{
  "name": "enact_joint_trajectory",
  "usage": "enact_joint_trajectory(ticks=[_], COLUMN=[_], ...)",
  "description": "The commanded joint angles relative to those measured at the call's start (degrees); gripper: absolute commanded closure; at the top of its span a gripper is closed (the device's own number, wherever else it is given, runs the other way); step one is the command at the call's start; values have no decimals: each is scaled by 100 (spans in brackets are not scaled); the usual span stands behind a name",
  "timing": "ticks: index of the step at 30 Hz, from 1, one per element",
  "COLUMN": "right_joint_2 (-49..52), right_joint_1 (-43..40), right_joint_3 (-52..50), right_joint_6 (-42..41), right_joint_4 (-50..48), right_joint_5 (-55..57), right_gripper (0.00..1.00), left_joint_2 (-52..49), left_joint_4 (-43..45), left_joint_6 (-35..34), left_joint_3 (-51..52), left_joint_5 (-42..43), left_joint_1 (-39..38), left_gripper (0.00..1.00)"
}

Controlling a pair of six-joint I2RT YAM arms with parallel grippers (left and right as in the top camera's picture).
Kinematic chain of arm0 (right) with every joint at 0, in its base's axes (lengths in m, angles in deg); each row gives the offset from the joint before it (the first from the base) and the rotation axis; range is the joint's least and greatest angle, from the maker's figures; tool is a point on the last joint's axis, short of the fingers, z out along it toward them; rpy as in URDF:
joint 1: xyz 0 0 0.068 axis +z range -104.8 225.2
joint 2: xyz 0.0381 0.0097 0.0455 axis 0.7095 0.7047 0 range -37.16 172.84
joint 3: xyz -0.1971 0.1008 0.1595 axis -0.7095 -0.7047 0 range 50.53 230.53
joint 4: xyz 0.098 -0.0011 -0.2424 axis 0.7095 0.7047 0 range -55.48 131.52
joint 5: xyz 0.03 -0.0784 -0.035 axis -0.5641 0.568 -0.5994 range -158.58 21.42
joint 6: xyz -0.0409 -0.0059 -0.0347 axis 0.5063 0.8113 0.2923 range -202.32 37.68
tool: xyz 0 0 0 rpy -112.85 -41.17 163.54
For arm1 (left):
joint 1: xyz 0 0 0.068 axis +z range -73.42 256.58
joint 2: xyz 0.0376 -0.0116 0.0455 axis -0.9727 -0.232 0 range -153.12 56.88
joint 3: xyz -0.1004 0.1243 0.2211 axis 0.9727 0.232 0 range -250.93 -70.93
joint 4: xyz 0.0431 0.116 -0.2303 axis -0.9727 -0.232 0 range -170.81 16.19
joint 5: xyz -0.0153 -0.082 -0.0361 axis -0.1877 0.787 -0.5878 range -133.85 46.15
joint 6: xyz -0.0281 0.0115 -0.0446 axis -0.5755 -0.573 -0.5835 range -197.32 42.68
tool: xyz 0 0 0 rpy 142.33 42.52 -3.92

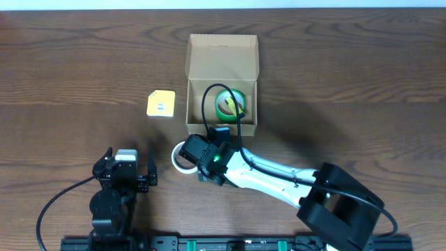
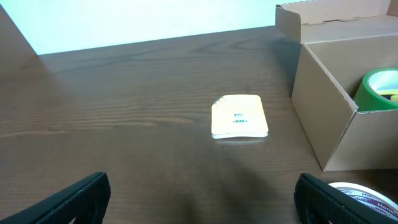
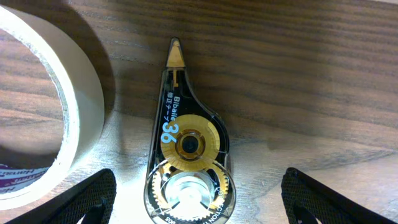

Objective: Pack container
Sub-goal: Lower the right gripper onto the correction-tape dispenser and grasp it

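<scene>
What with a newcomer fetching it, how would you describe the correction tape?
Find the open cardboard box mid-table; on its robot side lies a white tape roll. Beside it, the correction tape is the clear teardrop case with gold gears and a pointed tip.

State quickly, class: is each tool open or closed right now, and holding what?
Left tool: open, empty.
Right tool: open above the correction tape, not gripping it.

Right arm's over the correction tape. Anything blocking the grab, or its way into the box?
Nothing visible. The right gripper hangs with jaws open either side of the correction tape; the white roll lies beside it, apart. The container is open, green roll inside.
</scene>
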Motion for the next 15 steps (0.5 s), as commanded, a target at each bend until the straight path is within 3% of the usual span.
enact_joint_trajectory(ticks=[1,5,12,15], right_joint_2=[111,339,378,413], right_joint_1=[26,31,31,37], right_joint_3=[74,74,74,72], right_joint_6=[-262,-262,-262,-262], right_joint_4=[-28,-127,-223,-221], right_joint_5=[122,120,109,22], right_gripper=[15,17,48,52], left_joint_2=[33,33,33,33], left_joint_4=[-63,-63,-63,-63], left_joint_6=[61,61,61,61], left_joint_3=[125,125,125,125], left_joint_5=[-66,-66,-66,-66], left_joint_1=[-17,-17,-17,-17], left_gripper=[5,5,5,5])
